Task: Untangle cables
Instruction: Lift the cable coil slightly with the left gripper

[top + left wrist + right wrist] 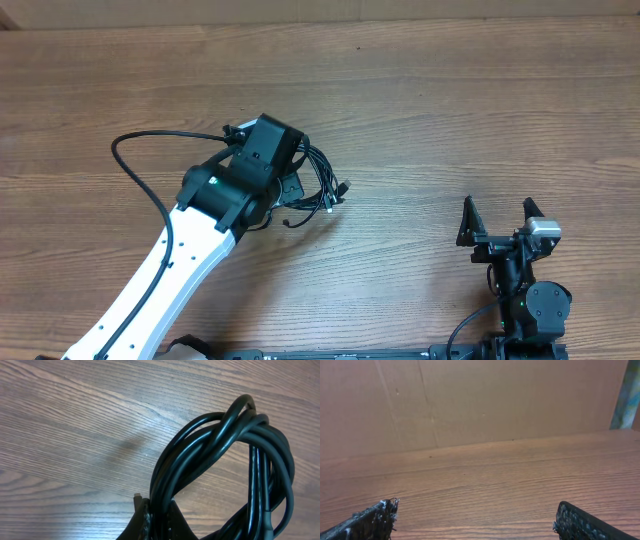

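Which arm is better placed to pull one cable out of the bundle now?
Probably the right. The left hand is shut on the cable bundle, so it is busy. The right hand is open and empty; it stands apart from the bundle and must first reach over.

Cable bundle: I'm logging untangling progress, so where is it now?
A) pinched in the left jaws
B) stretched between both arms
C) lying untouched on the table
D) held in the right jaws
A: the left wrist view shows the cable bundle pinched between the shut left jaws; the right jaws stand open, holding nothing.
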You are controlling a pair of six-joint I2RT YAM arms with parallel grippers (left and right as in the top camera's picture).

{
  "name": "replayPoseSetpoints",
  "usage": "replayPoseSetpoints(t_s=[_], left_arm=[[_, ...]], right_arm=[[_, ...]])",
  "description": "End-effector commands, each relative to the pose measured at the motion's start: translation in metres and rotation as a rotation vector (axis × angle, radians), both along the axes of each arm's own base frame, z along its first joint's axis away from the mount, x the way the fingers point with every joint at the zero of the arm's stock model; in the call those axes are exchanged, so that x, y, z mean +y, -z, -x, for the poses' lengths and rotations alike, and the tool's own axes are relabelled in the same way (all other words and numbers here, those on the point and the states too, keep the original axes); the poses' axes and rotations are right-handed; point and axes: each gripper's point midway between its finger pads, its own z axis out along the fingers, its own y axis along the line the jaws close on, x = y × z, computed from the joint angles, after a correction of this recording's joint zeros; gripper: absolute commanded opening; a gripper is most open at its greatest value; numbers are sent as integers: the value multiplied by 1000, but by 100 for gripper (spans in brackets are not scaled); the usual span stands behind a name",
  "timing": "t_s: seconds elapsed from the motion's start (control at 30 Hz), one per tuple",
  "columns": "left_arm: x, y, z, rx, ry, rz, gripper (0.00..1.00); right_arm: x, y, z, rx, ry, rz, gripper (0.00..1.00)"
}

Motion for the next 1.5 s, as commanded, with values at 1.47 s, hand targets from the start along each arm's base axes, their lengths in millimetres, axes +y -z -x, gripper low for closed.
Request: replayPoseSetpoints(t_s=[1.47], left_arm=[[2, 15, -6, 46, -5, -45, 4]], right_arm=[[-2, 1, 0, -6, 11, 8, 100]])
